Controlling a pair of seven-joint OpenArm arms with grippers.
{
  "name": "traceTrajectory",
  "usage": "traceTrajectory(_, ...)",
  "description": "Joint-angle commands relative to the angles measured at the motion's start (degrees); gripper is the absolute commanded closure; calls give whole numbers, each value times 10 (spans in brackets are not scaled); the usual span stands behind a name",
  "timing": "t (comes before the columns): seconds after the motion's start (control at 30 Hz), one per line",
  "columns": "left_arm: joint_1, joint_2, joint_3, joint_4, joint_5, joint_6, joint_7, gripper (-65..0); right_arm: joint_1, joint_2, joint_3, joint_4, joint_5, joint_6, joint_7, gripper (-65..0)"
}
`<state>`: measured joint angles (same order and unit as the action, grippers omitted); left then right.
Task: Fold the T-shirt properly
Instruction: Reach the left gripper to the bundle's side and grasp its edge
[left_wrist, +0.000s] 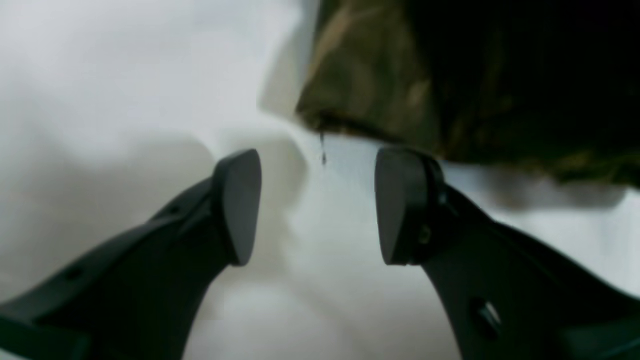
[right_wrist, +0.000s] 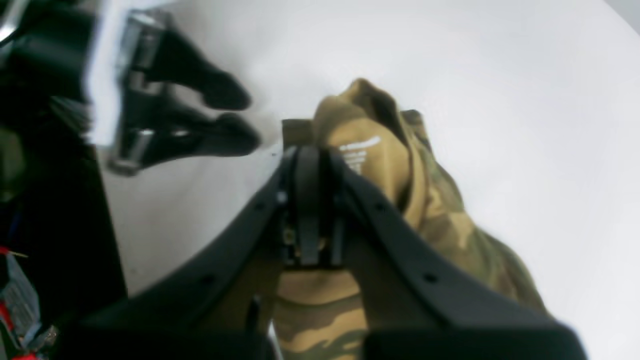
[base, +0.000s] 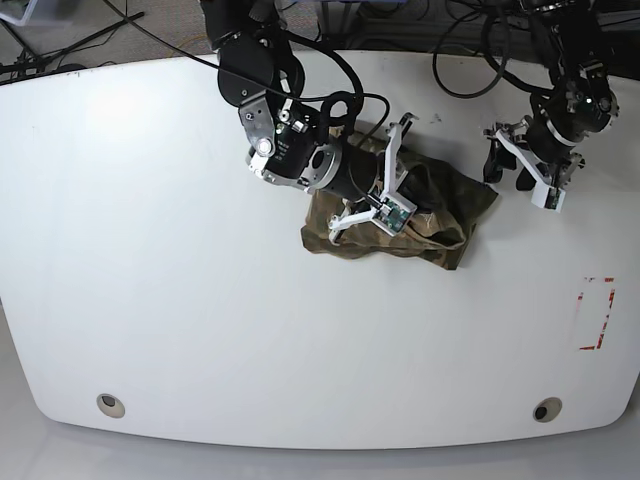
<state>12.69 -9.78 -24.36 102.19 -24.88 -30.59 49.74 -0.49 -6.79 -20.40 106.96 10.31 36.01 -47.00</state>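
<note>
From the base view I see my right gripper (right_wrist: 312, 165) right of centre, jaws clamped together on a fold of the T-shirt (base: 400, 215), which lies bunched on the white table (base: 160, 260). To its right, my left gripper (left_wrist: 317, 205) holds its jaws apart, empty, just beside the shirt's edge.

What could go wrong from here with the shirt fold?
1. The right end effector is shut on a bunched part of the T-shirt near the printed neck label; pulling may drag the crumpled heap instead of spreading it.
2. The left end effector is open and empty beside the shirt's edge, so nothing anchors that side.
3. The shirt lies crumpled on the white table, so any fold now would trap wrinkles.
</note>
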Motion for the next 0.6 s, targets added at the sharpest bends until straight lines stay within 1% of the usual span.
traceTrajectory(0.0, -24, -11, -7, 8, -2, 4, -19, -335, 10, -6, 0, 5, 7, 0, 16, 0)
traceTrajectory(0.07, -42, -9, -7, -5, 15, 18, -20, -335, 7, -6, 0, 5, 7, 1, 16, 0)
traceTrajectory(0.13, -61, -9, -7, -21, 22, 24, -22, -335, 6, -6, 0, 4, 7, 1, 16, 0)
traceTrajectory(0.3, -134, -9, -15, -121, 37, 24, -22, -333, 0, -6, 0, 6, 7, 1, 16, 0)
traceTrajectory(0.4, -167, -9, -14, -188, 37, 15, -22, -326, -3, -6, 1, 8, 7, 1, 16, 0)
traceTrajectory(0.5, -189, -8, -14, -232, 37, 0, -23, -242, -3, -6, 1, 8, 7, 1, 16, 0)
traceTrajectory(0.57, -201, -7, -14, -254, 37, -15, -23, -138, -3, -6, 1, 7, 7, 1, 16, 0)
